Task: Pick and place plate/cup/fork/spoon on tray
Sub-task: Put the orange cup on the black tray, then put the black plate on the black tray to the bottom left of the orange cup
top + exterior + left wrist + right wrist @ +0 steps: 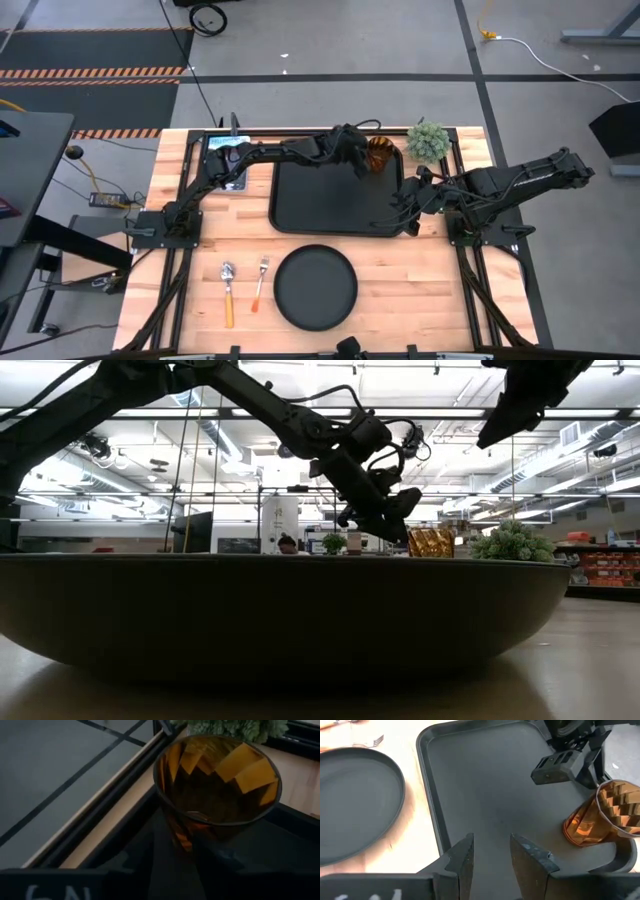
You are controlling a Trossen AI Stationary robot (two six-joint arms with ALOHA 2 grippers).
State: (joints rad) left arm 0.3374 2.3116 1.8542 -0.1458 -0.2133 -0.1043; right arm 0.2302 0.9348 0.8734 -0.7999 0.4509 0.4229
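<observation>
The amber cup (380,155) stands upright on its base in the far right corner of the black tray (330,200). My left gripper (358,160) is open just to the cup's left and a little above its rim, as the low view (395,525) shows; its wrist view looks down into the cup (220,785). My right gripper (490,852) is open and empty above the tray's near right part (405,215). The round black plate (315,287) lies on the table near the front edge. The fork (261,283) and the spoon (228,290) lie to its left.
A small green potted plant (428,140) stands on the table just right of the cup, beyond the tray's far right corner. A flat device (228,160) lies at the far left under my left arm. In the low view the plate (280,610) hides the tray's floor.
</observation>
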